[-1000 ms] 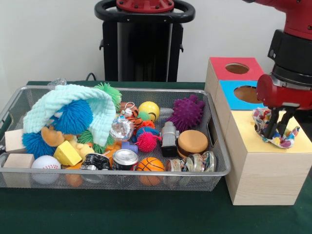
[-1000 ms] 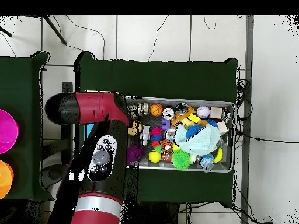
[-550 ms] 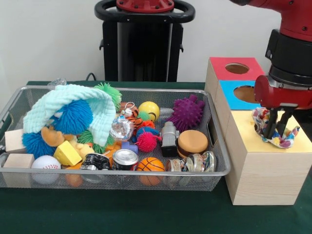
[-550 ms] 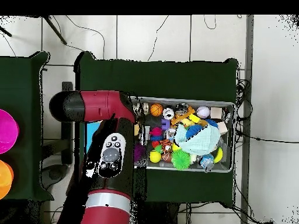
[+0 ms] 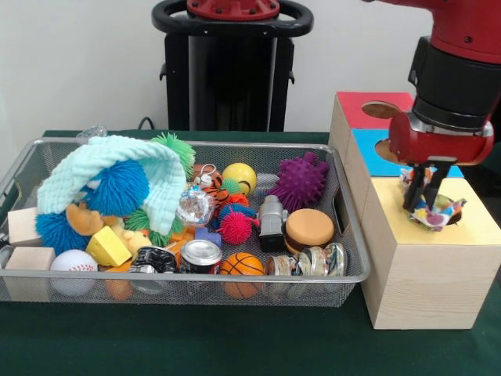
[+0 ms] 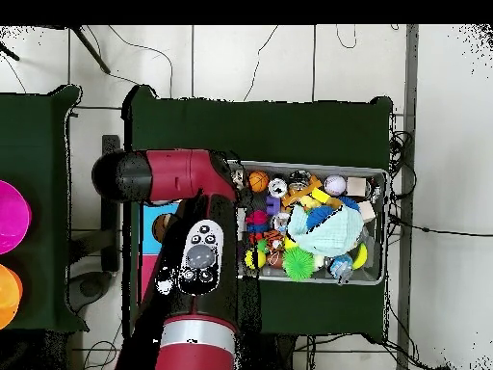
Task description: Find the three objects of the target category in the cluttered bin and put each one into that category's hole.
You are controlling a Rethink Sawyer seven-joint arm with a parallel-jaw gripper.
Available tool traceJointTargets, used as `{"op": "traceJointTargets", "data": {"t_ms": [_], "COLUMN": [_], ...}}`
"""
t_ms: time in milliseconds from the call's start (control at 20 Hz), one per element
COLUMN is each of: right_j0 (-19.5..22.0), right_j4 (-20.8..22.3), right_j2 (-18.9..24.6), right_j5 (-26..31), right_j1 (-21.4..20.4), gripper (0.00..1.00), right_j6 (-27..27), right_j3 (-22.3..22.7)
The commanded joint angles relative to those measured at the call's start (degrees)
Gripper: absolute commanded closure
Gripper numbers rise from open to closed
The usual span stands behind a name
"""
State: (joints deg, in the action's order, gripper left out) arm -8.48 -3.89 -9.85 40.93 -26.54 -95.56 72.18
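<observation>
Crumpled patterned cloth (image 5: 433,213) partly over yellow round hole (image 5: 448,210); hand (image 5: 420,205) pinching it

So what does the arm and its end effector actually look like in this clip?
The arm is glossy red with a wide black band near the wrist, ending in a rounded red housing. From it hang two thin dark fingers forming the end effector. In the overhead view the arm is red and black, with a black panel of grey round buttons. No loose cables show on the arm.
</observation>
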Motion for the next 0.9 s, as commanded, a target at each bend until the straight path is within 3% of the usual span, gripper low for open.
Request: {"op": "traceJointTargets", "data": {"t_ms": [50, 300, 650, 900], "right_j0": [3.77, 4.46, 3.29, 2.25], "right_j4": [7.02, 7.99, 6.04, 4.65], "right_j2": [4.58, 5.83, 7.03, 7.35], "right_j5": [6.27, 4.58, 1.12, 3.92], "right_j1": [0.55, 1.37, 2.61, 2.21], "gripper": [1.00, 1.00, 1.00, 1.00], "right_j6": [7.93, 6.53, -0.67, -2.28], "right_j3": [10.48, 10.22, 10.46, 10.06]}}
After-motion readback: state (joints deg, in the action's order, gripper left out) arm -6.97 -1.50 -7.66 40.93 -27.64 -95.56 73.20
